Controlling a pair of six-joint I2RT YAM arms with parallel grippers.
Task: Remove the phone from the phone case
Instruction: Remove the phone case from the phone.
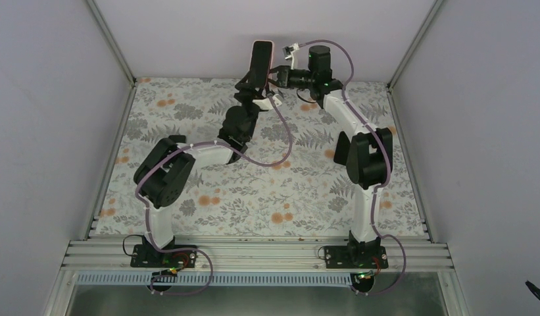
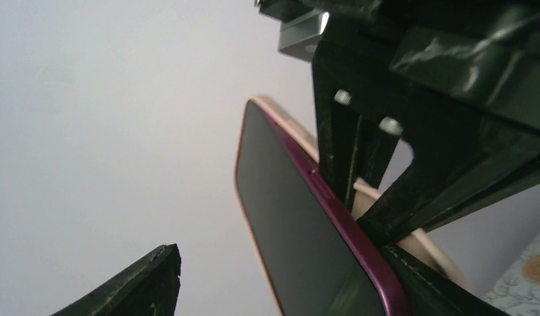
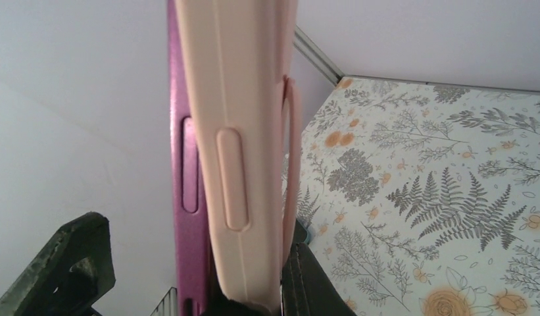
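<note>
The phone [image 3: 188,197] stood on end in the air near the back wall, well above the worktop [image 1: 267,197], rising out of the left hand [image 1: 256,97]. Its face was a smooth, dark, glossy slab with rounded corners, and a magenta band with a long slot-shaped button ran down its side. The phone case [image 3: 234,99] was a matte, soft-looking salmon-pink shell with a raised oval button bump. It clung to the back of the phone, but along the side seen from the right wrist the magenta band lay bare beside the pink wall.

From the left wrist, one black finger [image 2: 438,289] lay against the case's back. The other finger [image 2: 142,286] stood apart from the screen with wall showing between, so I cannot tell whether that hand was clenched. The right hand [image 1: 275,71] reached in from the side. I cannot tell the grip of its fingers [image 3: 313,283] either. Its black body blocked much of the left wrist's view of the case.

The worktop wore a cloth printed with grey ferns and orange flowers. Plain pale walls [image 1: 201,33] enclosed it, purple cables [image 1: 280,145] trailed along both arms, and a ribbed metal rail [image 1: 254,253] crossed the near edge.
</note>
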